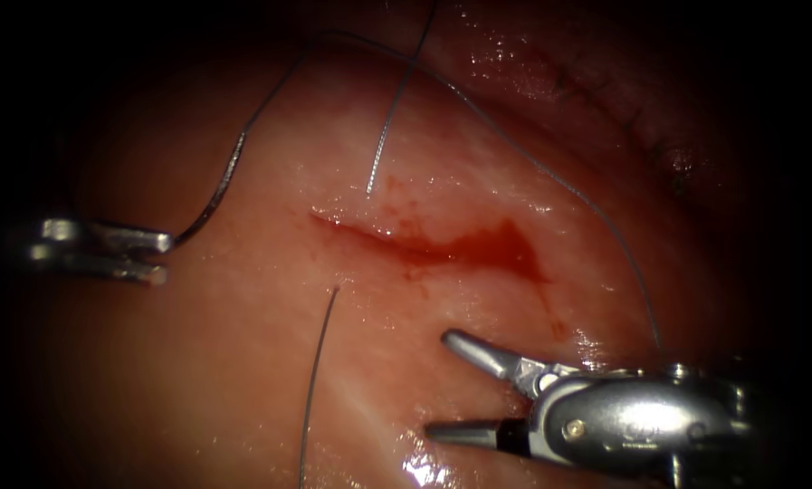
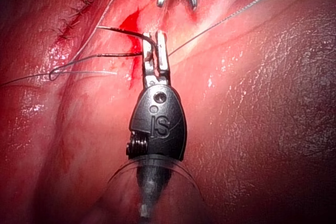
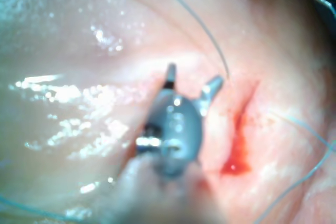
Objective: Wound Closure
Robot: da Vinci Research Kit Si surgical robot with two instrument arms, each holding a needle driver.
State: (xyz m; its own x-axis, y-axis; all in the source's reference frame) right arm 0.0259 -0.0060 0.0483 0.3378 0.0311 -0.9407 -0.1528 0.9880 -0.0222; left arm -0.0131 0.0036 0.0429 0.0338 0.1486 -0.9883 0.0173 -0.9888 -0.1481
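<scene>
- The letters "IS" are showing on the dark housing of the left tool in the left wrist view; a faint mark on the right tool's housing is too dim to read.
- The left tool is sitting at 9 o'clock from the cut, its jaws clamping the needle partway along its curve.
- The needle is curving up toward 11 o'clock, clear of the tissue, on the cut's left.
- The thread is arching from the needle over the cut toward 4 o'clock.
- The right tool is hovering at 5 o'clock with its jaws spread wide, gripping nothing, with bare tissue lying between them and the cut.
- Strands are meeting the tissue just above and below the cut's left end.
- Red fluid is pooling in the cut's right end.
- The tissue is glistening wet; an older stitched line is running at 2 o'clock.
</scene>
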